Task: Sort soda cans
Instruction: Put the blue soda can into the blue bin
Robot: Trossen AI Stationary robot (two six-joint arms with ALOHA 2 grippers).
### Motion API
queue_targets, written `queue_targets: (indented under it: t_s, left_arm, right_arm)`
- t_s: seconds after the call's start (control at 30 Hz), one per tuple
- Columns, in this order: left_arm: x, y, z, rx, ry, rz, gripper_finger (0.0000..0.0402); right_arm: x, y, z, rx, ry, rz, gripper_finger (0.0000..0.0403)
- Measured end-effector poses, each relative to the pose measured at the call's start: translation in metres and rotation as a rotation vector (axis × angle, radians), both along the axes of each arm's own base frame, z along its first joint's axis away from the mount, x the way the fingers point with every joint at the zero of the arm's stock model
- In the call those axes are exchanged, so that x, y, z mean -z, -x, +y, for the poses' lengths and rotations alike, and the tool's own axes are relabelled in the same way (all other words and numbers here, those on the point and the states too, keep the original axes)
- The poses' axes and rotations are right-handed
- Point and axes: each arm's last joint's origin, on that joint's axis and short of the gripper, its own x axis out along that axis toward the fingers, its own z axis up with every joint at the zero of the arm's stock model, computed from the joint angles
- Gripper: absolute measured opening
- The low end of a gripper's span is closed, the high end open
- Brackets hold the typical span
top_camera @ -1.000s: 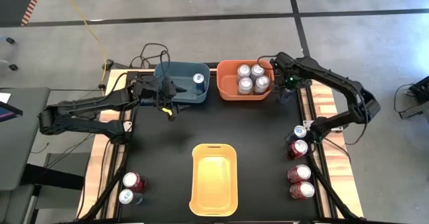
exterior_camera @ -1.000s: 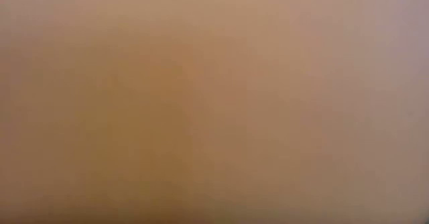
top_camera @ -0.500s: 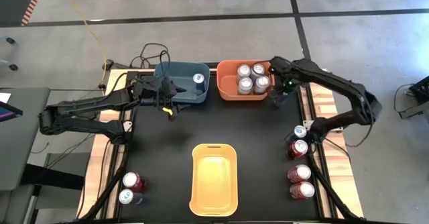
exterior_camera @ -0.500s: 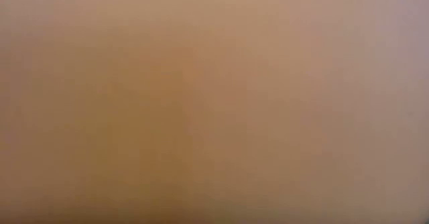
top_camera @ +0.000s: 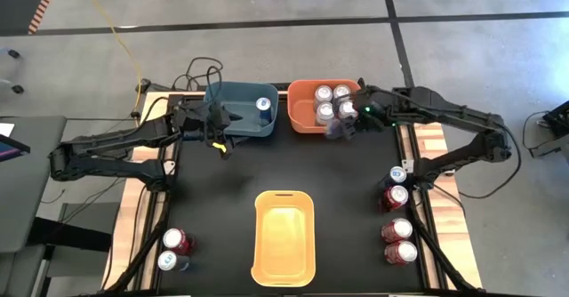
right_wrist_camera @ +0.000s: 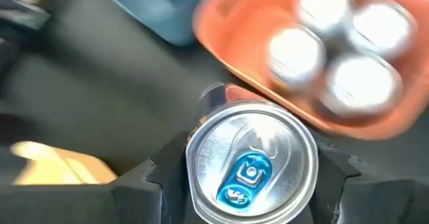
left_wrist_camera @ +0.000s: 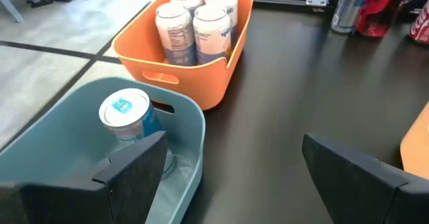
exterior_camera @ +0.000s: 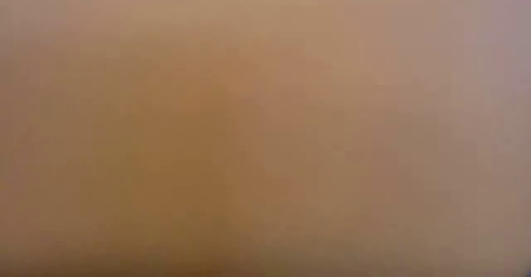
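My right gripper [right_wrist_camera: 249,184] clamps a blue-tabbed can [right_wrist_camera: 251,162] just beside the orange bin [top_camera: 307,124]. My left gripper [left_wrist_camera: 231,167] hangs wide open and empty by the blue bin [left_wrist_camera: 87,150].

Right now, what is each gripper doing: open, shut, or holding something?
Left gripper: open, empty, by the blue bin.
Right gripper: shut on a blue-tabbed can.

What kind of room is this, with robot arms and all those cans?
Probably a robot lab or workshop. The table stands on a bare grey floor marked with black tape lines, loose cables trail across it, and soda cans and coloured bins are laid out like a practice exercise.
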Motion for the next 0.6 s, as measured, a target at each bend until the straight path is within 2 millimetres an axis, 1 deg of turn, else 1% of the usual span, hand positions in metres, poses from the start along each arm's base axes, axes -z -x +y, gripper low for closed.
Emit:
queue_targets:
  t_s: [0.13, 0.2, 0.33, 0.47, 0.6]
  left_arm:
    - [-0.003, 0.004, -0.001, -0.030, -0.016, -0.005, 0.0343]
    - [-0.003, 0.005, 0.000, -0.039, -0.023, -0.001, 0.0343]
    - [-0.001, 0.004, 0.000, -0.032, -0.039, 0.021, 0.0343]
    - [0.000, 0.003, 0.000, -0.029, -0.044, 0.027, 0.0343]
    - [0.001, 0.003, -0.001, -0.007, -0.051, 0.048, 0.0343]
  right_arm:
    - [-0.003, -0.027, 0.002, -0.100, 0.090, -0.113, 0.0221]
    - [0.001, -0.043, 0.000, -0.148, 0.123, -0.128, 0.0221]
    - [0.014, -0.082, -0.011, -0.261, 0.177, -0.168, 0.0221]
    - [0.026, -0.122, -0.025, -0.337, 0.216, -0.151, 0.0221]
    - [0.037, -0.158, -0.032, -0.391, 0.252, -0.099, 0.0221]
